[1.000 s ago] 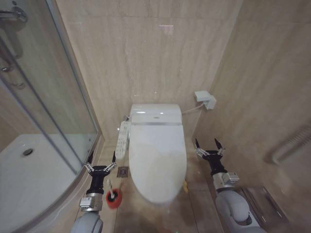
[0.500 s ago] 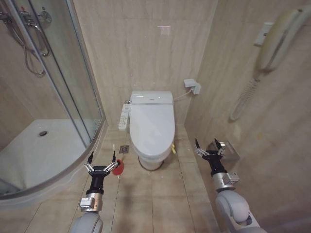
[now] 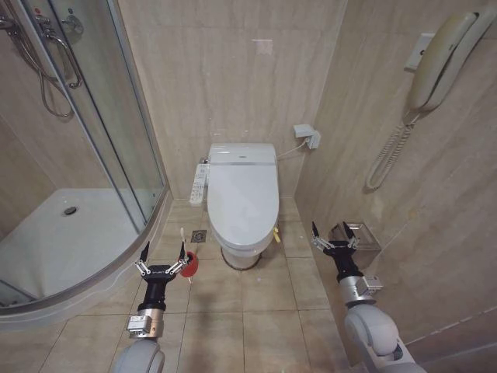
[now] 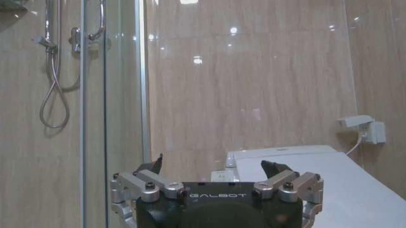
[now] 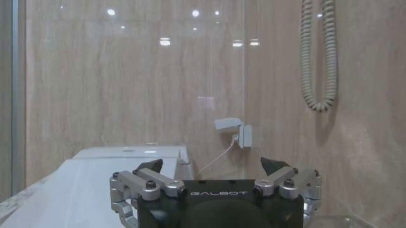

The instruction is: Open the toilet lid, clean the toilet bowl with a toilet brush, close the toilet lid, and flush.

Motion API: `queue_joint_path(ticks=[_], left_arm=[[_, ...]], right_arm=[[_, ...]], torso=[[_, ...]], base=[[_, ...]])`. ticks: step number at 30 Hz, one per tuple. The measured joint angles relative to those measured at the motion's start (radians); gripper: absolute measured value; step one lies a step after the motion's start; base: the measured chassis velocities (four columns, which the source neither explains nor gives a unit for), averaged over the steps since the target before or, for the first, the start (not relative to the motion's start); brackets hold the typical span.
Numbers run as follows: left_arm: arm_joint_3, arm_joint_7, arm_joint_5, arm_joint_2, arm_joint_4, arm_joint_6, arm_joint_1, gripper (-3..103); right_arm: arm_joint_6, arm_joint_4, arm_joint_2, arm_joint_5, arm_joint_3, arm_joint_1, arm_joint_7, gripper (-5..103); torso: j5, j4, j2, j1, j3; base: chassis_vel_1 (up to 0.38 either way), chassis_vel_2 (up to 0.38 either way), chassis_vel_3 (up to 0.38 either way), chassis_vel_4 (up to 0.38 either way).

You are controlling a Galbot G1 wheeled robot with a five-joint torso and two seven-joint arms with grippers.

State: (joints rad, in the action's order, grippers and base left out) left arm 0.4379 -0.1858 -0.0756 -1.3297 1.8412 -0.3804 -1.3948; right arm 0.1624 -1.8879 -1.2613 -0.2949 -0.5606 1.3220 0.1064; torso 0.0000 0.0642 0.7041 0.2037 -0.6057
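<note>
Toilet lid point(image 3: 243, 203), glossy white plastic oval, lies shut on the white ceramic toilet bowl point(image 3: 237, 256) against the beige tiled back wall. Left gripper point(image 3: 163, 254) hangs spread and empty near the toilet brush point(image 3: 187, 260), thin white stick in a round red holder. Right gripper point(image 3: 335, 232) waits, fingers apart, right of the bowl.

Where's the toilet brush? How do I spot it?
Find the white toilet bowl against the back wall. On the floor beside it, toward the glass shower, stands the toilet brush: a thin white stick rising from a small round red holder, the one red thing there.
</note>
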Motion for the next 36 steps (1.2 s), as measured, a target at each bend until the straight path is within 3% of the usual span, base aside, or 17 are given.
queue_joint_path(ticks=[36], left_arm=[[0.0,0.0,0.0,0.0,0.0,0.0,0.0,100]], right_arm=[[0.0,0.0,0.0,0.0,0.0,0.0,0.0,100]], torso=[[0.0001,-0.0003,0.0,-0.001,0.0]], base=[[0.019,-0.019,-0.021,0.019]])
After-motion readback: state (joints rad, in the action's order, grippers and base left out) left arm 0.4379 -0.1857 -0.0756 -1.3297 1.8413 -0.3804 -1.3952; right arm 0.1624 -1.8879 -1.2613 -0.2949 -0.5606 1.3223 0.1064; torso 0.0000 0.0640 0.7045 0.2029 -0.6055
